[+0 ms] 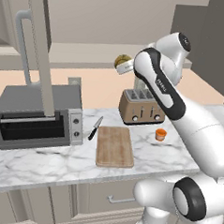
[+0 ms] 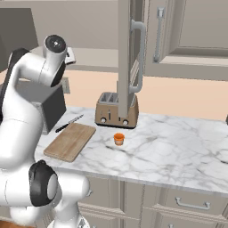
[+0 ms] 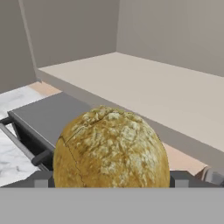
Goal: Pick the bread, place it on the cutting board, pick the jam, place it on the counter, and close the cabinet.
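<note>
The gripper has its jaws pinching the bread roll and holds it high by the open cabinet, above the toaster, evidently for carrying to the cutting board near the counter's front edge.

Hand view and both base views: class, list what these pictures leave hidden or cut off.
- Gripper fingertips: hand view, covered by the bread.
- Bread: left base view, partly behind the arm.
- Cabinet interior: right base view, screened by its open door.
- Toaster oven: right base view, mostly behind the arm.
</note>
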{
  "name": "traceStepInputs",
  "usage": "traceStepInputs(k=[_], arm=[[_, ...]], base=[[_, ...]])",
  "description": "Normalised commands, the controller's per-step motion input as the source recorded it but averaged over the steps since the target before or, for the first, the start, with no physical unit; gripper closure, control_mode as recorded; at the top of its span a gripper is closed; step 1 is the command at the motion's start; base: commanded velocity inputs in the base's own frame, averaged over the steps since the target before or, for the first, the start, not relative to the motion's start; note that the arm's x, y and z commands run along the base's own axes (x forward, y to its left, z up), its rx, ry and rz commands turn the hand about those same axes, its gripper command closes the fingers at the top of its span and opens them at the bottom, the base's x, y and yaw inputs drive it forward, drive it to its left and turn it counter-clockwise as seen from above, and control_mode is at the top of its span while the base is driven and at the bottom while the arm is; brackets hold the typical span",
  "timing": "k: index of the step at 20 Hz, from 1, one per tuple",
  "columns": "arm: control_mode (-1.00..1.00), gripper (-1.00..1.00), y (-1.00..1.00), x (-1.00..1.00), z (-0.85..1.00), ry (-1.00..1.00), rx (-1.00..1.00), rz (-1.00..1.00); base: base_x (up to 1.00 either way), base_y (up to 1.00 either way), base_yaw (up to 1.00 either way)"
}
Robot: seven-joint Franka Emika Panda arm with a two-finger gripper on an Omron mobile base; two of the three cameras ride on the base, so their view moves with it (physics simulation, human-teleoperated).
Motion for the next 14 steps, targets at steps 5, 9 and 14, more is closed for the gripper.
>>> traceStepInputs(k=[5,9,14], arm=[[-1.00,1.00,-0.12,-0.42,0.00,0.00,0.00,0.00],[-1.00,1.00,-0.09,-0.37,-0.01,0.00,0.00,-0.01],[-1.00,1.00,-0.06,-0.25,-0.03,0.04,0.00,-0.02]], base=[[0.00,0.00,0.00],[0.00,0.00,0.00],[0.00,0.00,0.00]])
